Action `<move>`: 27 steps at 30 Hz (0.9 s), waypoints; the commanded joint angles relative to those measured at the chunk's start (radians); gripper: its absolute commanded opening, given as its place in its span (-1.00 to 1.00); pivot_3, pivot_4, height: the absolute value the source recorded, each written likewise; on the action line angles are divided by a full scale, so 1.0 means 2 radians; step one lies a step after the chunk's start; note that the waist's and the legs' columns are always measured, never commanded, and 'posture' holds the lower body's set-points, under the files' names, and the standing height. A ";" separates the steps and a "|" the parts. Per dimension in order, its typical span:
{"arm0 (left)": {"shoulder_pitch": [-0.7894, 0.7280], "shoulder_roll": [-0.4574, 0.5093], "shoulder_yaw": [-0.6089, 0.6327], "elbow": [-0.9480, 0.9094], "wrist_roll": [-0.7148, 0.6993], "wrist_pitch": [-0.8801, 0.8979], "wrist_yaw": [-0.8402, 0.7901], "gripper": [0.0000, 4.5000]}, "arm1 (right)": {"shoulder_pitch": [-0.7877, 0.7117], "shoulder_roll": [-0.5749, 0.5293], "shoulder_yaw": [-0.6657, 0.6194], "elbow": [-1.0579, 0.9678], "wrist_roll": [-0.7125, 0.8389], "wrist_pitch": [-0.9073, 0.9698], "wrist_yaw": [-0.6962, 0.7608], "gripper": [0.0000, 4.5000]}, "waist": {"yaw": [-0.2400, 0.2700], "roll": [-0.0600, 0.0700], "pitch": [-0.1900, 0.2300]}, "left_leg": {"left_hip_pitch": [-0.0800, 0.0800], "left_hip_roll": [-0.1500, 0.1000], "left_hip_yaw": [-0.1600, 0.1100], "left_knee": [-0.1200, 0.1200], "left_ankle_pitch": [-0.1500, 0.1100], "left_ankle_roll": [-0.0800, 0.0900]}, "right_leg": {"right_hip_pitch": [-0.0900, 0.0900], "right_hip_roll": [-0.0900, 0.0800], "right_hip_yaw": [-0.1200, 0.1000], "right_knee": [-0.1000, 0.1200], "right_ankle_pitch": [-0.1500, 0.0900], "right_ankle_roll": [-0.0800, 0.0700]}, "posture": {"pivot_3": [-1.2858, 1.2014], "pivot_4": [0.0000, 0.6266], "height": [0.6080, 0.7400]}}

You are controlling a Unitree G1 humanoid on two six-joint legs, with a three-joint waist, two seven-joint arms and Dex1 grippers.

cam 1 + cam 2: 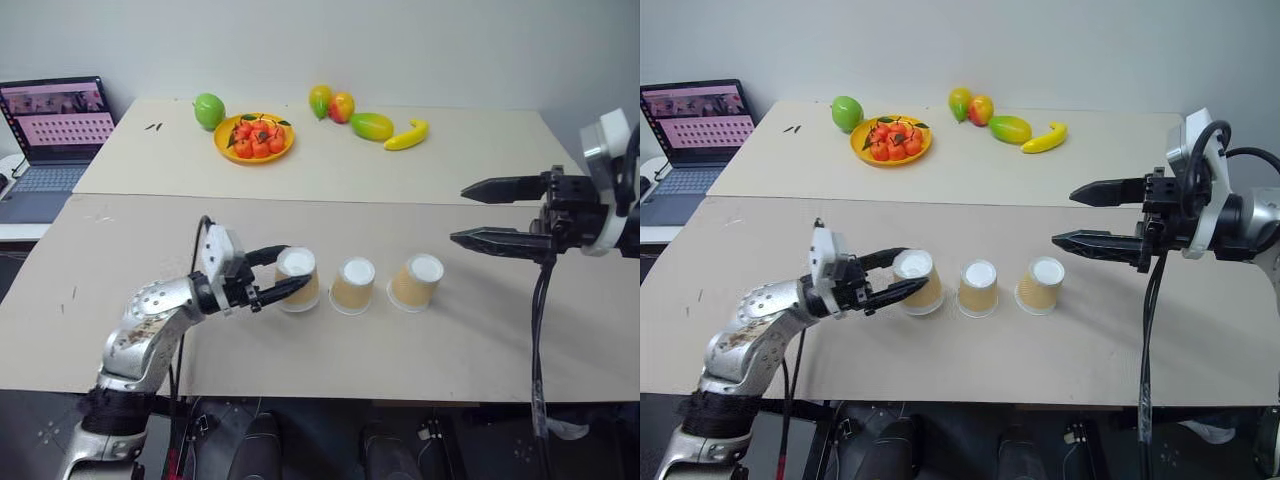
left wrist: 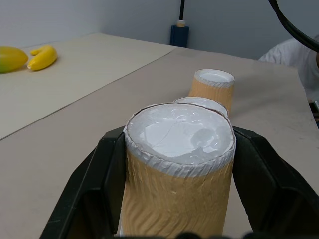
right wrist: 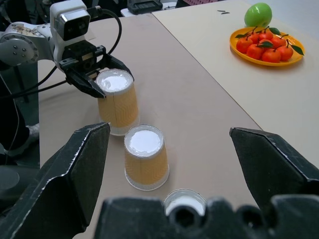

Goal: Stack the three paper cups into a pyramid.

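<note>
Behind cups (image 1: 354, 284): orange plate (image 1: 254, 138), apple (image 1: 209, 110), mangoes (image 1: 371, 126), banana (image 1: 407, 135), laptop (image 1: 50, 140).

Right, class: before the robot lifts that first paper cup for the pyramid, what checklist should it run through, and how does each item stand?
1. Left end effector shut on left cup: ok.
2. Grip is near the cup's top: ok.
3. Left cup and middle cup upside down as base: ok.
4. Base cups touching: not ok, gap between.
5. Right end effector open, clear of cups: ok.
6. Held cup uncrushed: ok.
</note>
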 commanded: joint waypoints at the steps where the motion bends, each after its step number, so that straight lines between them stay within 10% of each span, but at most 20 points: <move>1: -0.024 -0.007 -0.014 0.040 0.017 -0.038 -0.033 0.30 | 0.002 -0.027 -0.038 -0.018 0.011 0.011 -0.001 1.00 | 0.000 0.000 0.000 | 0.000 0.000 0.000 0.000 0.000 0.000 | 0.000 0.000 0.000 0.000 0.000 0.000 | 0.03 -0.52 0.88; 25: -0.056 -0.050 -0.037 0.147 0.069 -0.129 -0.084 0.30 | 0.028 -0.065 -0.088 -0.062 0.049 0.061 -0.036 1.00 | 0.000 0.000 0.000 | 0.000 0.000 0.000 0.000 0.000 0.000 | 0.000 0.000 0.000 0.000 0.000 0.000 | 0.03 -0.52 0.88; 27: -0.056 -0.053 -0.037 0.147 0.071 -0.132 -0.084 0.59 | 0.027 -0.065 -0.089 -0.064 0.052 0.063 -0.039 1.00 | 0.000 0.000 0.000 | 0.000 0.000 0.000 0.000 0.000 0.000 | 0.000 0.000 0.000 0.000 0.000 0.000 | 0.03 -0.52 0.88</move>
